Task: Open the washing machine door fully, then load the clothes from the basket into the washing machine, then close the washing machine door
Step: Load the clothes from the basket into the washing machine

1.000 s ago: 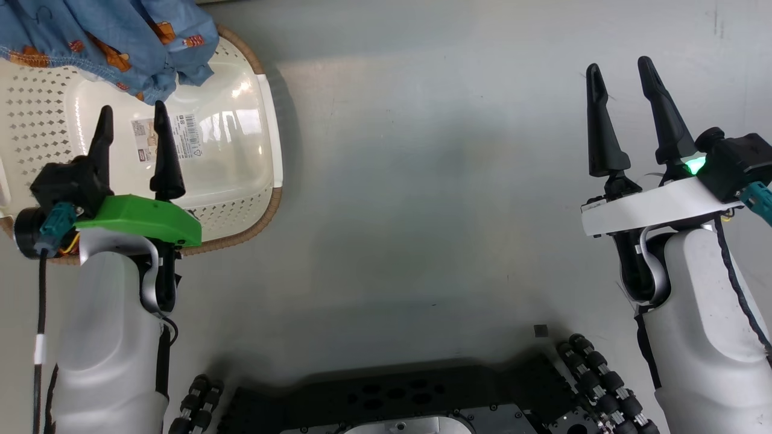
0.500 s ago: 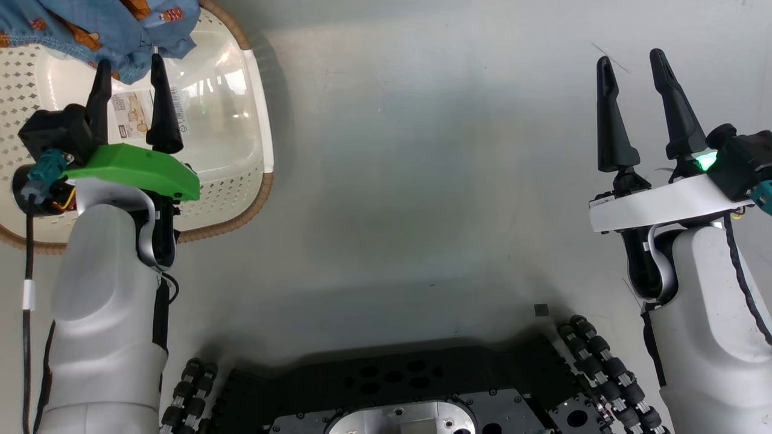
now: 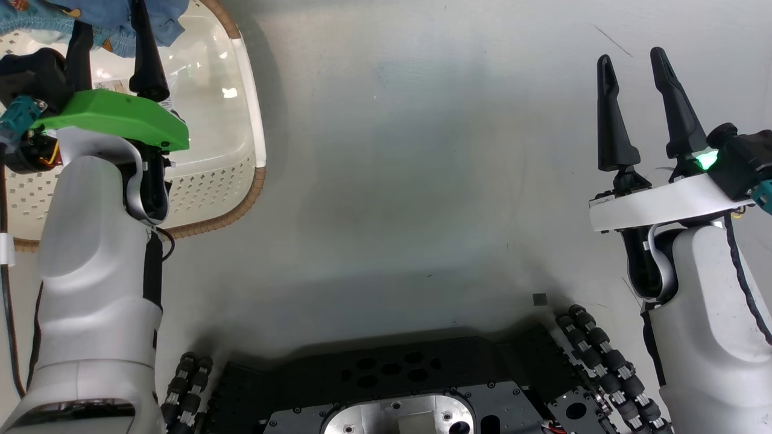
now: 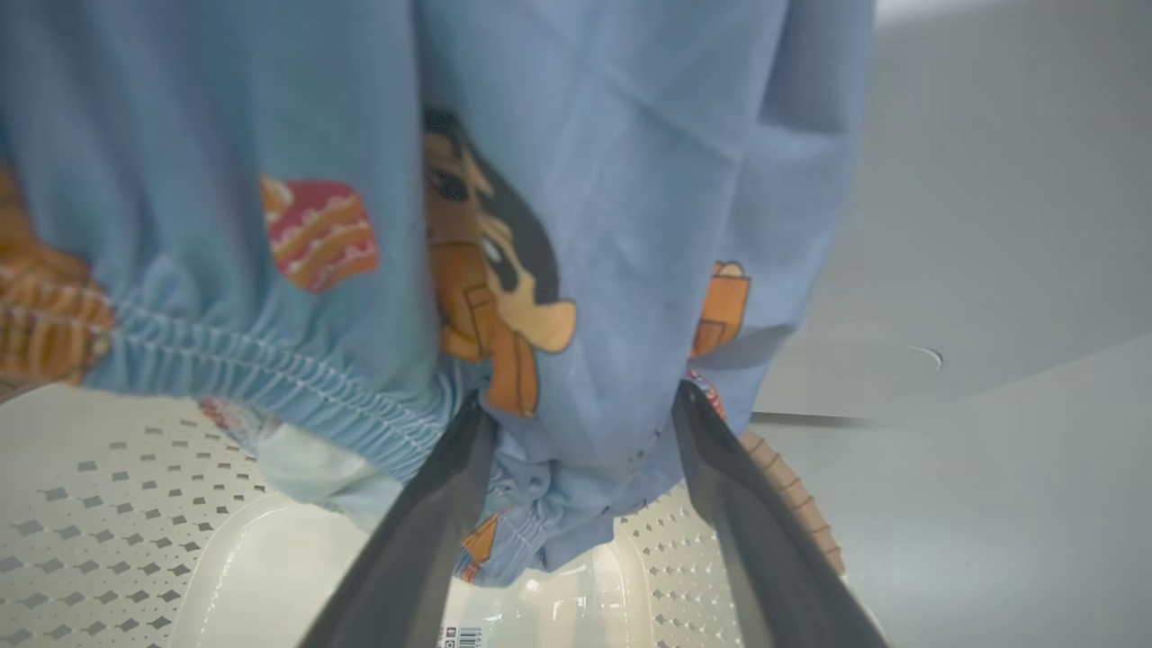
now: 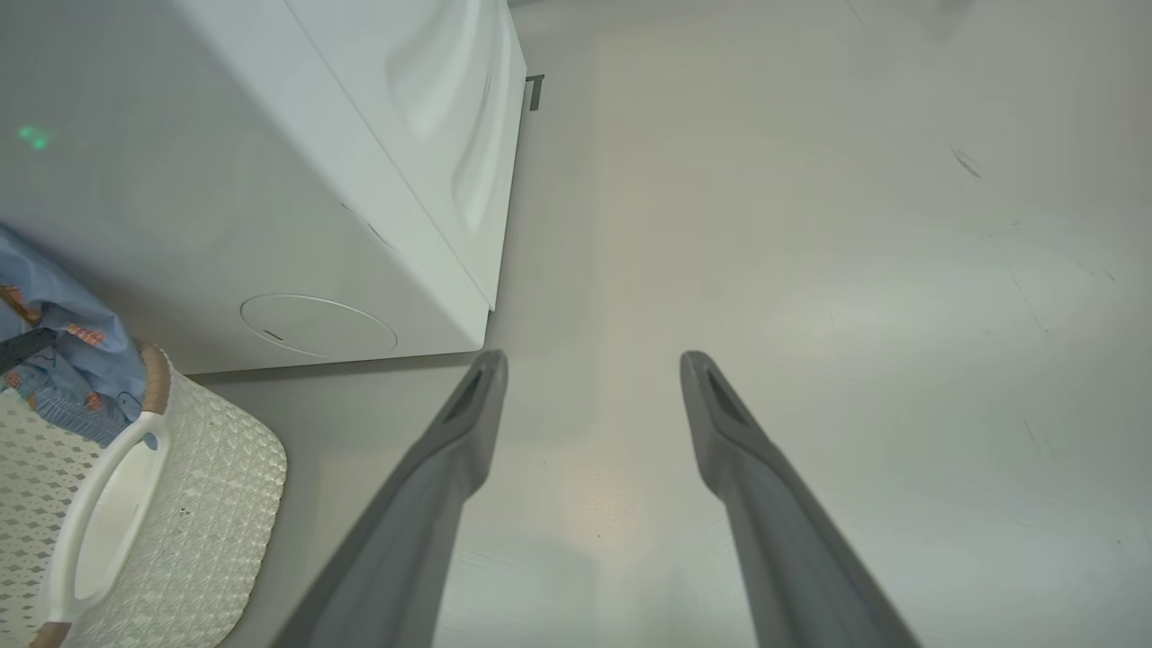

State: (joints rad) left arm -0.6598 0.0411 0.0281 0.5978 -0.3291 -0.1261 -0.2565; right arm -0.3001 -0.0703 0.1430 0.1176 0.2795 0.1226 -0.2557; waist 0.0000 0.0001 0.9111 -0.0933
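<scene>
The cream perforated basket (image 3: 211,187) sits on the floor at the upper left of the head view. Light blue clothes (image 4: 585,180) with orange cartoon prints hang over its far side. My left gripper (image 4: 583,400) reaches over the basket and stands open, with a fold of the fabric bulging between its fingertips. In the head view the left gripper (image 3: 111,18) meets the clothes (image 3: 166,12) at the top edge. My right gripper (image 3: 630,57) stands open over bare floor, holding nothing. The white washing machine (image 5: 225,180) stands behind the basket (image 5: 225,504); its door is out of view.
A round service flap (image 5: 315,324) sits low on the washer's front. Grey floor (image 3: 422,150) stretches between my two arms. My black wheeled base (image 3: 392,386) lies along the bottom of the head view.
My left gripper has reached forward over the basket until its fingertips meet the hanging clothes. The head view has shifted a little. The right gripper has barely moved.
</scene>
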